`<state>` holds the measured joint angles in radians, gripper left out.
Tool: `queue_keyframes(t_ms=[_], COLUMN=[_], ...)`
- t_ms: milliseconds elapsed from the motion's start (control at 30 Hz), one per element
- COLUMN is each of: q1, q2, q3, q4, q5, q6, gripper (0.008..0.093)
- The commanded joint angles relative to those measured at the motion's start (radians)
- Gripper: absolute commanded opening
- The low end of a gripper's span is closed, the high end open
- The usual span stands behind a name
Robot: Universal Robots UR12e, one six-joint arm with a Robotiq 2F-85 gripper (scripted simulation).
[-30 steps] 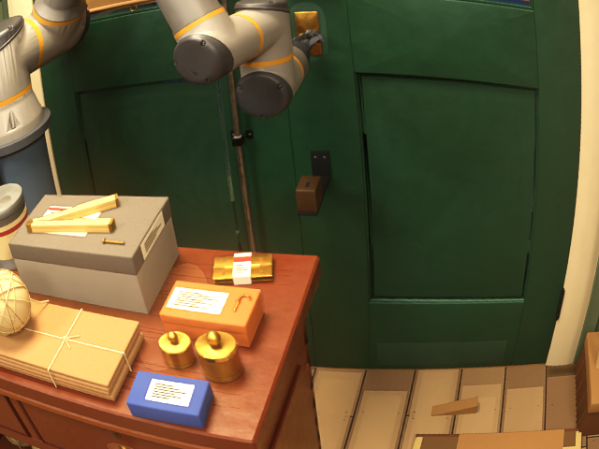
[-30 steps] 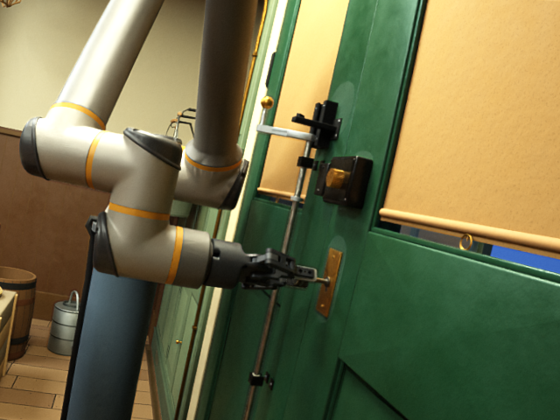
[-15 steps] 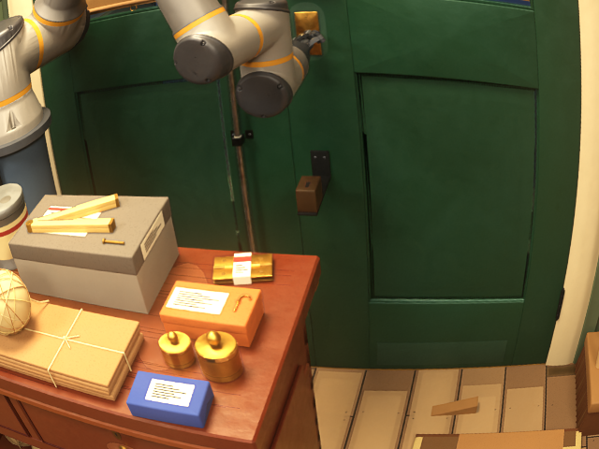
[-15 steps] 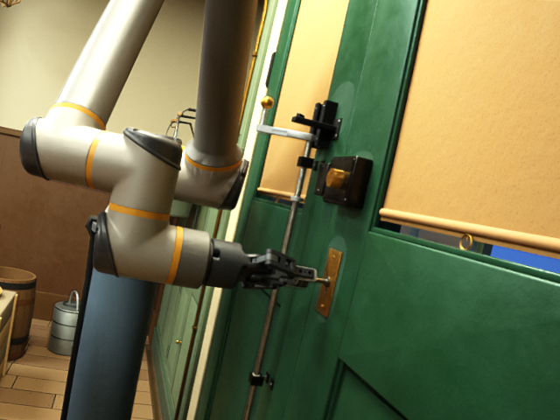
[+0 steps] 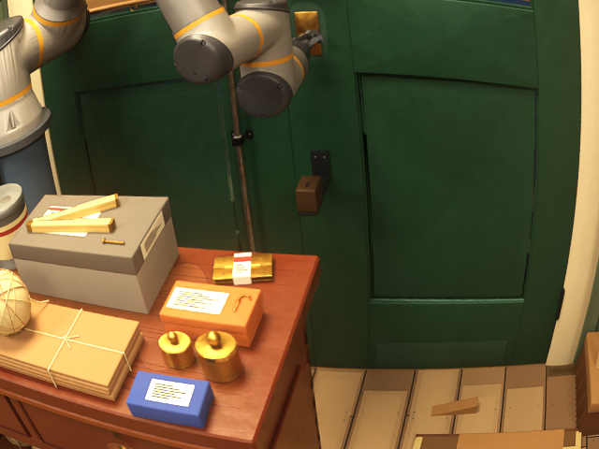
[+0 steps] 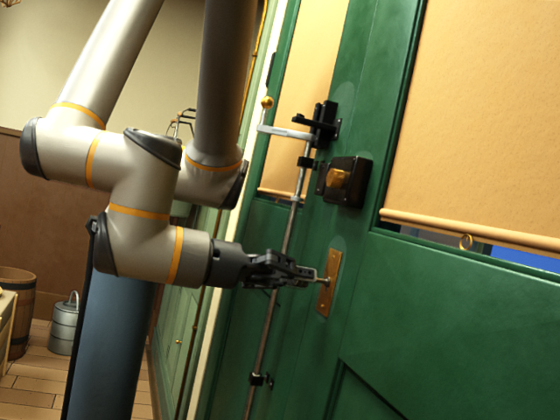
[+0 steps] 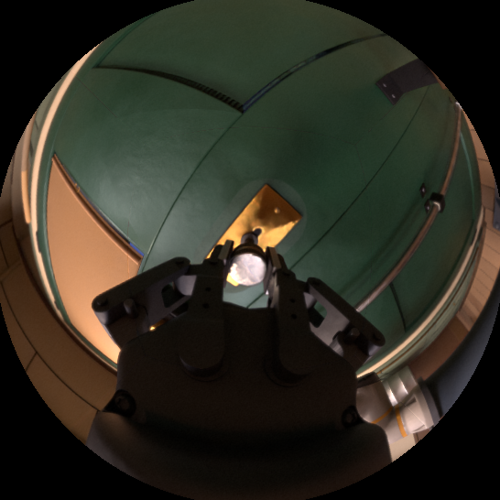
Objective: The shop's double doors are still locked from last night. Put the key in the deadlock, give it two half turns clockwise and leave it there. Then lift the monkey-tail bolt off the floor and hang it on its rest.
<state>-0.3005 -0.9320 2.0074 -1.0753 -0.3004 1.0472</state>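
Note:
My gripper (image 6: 310, 276) (image 7: 247, 254) (image 5: 314, 37) is closed on the bow of a silver key (image 7: 247, 270) (image 6: 319, 279), holding it level against the green door. The key's shank enters the keyhole of the brass deadlock plate (image 6: 329, 281) (image 7: 263, 219) (image 5: 306, 24). The monkey-tail bolt (image 6: 289, 199) is a long thin rod running down the door edge just left of the plate, through a black guide (image 6: 259, 379) (image 5: 240, 137). Its curled handle with a brass knob (image 6: 267, 102) sits at the top, beside a black bracket (image 6: 323, 122). The rod's foot is hidden.
Behind the work stand the green double doors (image 5: 435, 193) with tan blinds (image 6: 475, 113) and a dark rim lock (image 6: 346, 180). A red counter (image 5: 193, 338) below carries boxes, brass weights (image 5: 217, 355), hinges and a parcel. A wooden wedge (image 5: 455, 406) lies on the floor.

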Motion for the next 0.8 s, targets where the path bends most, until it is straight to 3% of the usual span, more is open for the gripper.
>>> queue_keyframes(t_ms=[0,267,767], q1=[0.0,0.0,0.0], q2=[-0.001,-0.001,-0.001], q3=[-0.001,-0.001,-0.001], q4=[0.0,0.0,0.0], q5=[0.0,0.0,0.0], q6=[0.0,0.0,0.0], gripper=[0.008,0.0085,0.0385])
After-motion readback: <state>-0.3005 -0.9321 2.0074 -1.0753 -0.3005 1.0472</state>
